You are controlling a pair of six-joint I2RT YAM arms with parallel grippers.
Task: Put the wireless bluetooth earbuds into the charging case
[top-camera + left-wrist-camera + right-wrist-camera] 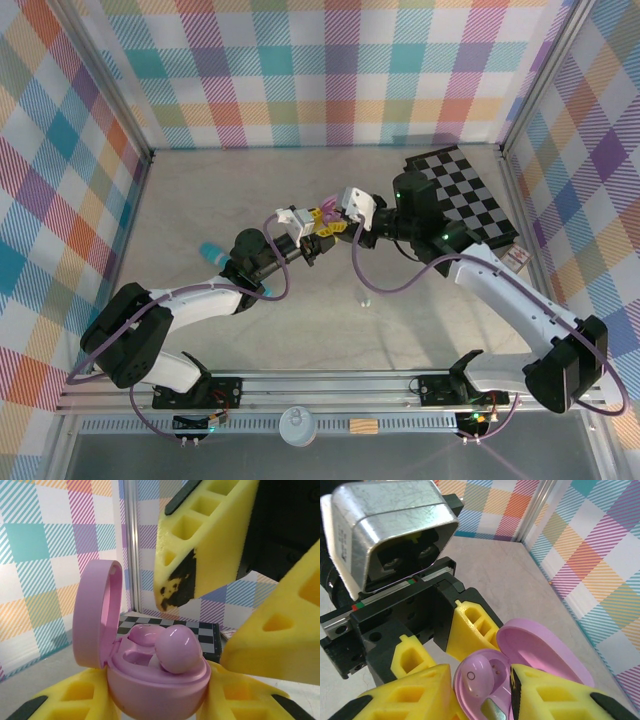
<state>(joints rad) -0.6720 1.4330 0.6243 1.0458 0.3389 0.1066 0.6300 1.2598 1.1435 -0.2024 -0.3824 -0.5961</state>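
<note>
The two arms meet at the middle of the top view, above the table (250,180). The left pincer (155,706) is clenched on the purple charging case (150,687). Its yellow fingers press the body from both sides at the bottom of its wrist view, and the lid (95,615) is swung up at the left. A purple earbud (176,649) lies on the case's open top, just right of centre. We judge it perched rather than seated, since most of its rounded body rides above the rim. A glossy purple shape behind it may be a second bud; we cannot tell. The right pincer (482,697) is released: in the left wrist view its yellow fingers hang at the upper right, apart from each other and clear of the bud.

The step in hand, as we read it, is seating that bud. To do it well, we hold the case firm and level, bring one right fingertip straight down on the bud's crown, and press gently until it drops home. A sideways nudge could flick it out or tip the case.
</note>
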